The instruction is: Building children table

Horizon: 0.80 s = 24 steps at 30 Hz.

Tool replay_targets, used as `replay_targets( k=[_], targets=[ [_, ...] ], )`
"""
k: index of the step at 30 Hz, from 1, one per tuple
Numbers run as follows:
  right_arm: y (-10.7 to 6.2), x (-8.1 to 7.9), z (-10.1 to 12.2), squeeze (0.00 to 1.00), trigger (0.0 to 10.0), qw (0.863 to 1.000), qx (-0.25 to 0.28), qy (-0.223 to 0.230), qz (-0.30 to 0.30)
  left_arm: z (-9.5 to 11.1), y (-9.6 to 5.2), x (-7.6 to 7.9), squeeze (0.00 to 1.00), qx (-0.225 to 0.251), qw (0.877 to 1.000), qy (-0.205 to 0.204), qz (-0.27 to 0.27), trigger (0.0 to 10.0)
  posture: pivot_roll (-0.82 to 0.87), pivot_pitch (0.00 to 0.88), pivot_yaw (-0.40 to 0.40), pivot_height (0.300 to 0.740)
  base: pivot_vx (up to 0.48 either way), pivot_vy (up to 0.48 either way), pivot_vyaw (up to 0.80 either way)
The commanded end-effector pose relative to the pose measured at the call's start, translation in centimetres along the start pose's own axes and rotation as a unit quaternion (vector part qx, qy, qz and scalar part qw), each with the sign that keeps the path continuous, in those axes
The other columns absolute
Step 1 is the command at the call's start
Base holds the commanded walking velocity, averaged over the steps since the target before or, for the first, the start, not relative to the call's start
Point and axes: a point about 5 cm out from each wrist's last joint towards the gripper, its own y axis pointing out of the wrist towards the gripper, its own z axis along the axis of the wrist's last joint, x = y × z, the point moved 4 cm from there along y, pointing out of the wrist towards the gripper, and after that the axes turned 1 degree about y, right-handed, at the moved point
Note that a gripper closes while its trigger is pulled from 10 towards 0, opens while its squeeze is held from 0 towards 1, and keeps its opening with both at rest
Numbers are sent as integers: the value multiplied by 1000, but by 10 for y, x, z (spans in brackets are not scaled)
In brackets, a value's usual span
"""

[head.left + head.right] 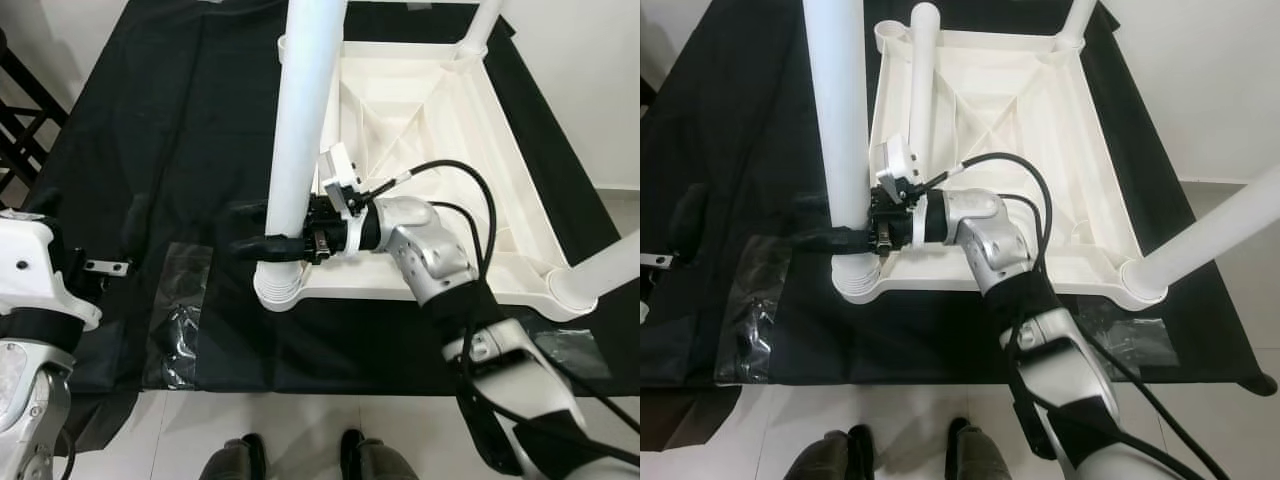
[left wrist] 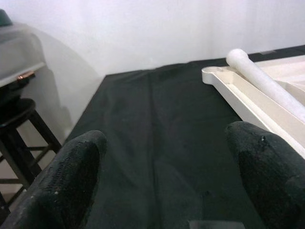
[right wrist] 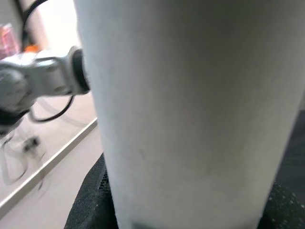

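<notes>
Left eye view: no legible writing. Inverted white tabletop (image 1: 520, 215) on black cloth (image 1: 150, 150); near-left leg (image 1: 300, 140) upright in corner socket, pinched by right gripper (image 1: 268, 232).
Left wrist view: left gripper (image 2: 167, 181) spread above cloth.
Right wrist view: leg clamped between fingers (image 3: 88, 200).

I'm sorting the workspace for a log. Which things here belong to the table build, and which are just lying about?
Belongs to the job:
- upturned white tabletop
- white leg at the near left corner, gripped by the right end effector
- leg at the near right corner
- loose leg lying in the tabletop

Lying about:
- black cloth
- clear plastic bags
- black stool
- left end effector, open, idle
</notes>
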Motion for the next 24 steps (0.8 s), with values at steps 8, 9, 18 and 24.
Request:
replay_targets(
  k=[8, 9, 18, 24],
  targets=[
    [11, -10, -34, 0, 10000, 989, -118, -10, 86, -3, -8, 10, 0, -15, 1000, -11, -8, 10000, 126, 323, -56, 740, 0, 0, 0],
    [11, -8, -35, 0, 10000, 989, -121, -8, 81, -3, -9, 11, 0, -16, 1000, -12, -9, 10000, 123, 325, -61, 740, 0, 0, 0],
    [10, -13, -44, 0, 10000, 990, -110, 15, 90, -3, -11, 14, 0, -19, 1000, -14, -11, 10000, 119, 329, -62, 740, 0, 0, 0],
    [7, -10, -60, 0, 10000, 994, -83, 59, 27, -4, -11, 15, 0, -20, 1000, -15, -9, 10000, 109, 333, -67, 740, 0, 0, 0]
  ],
)
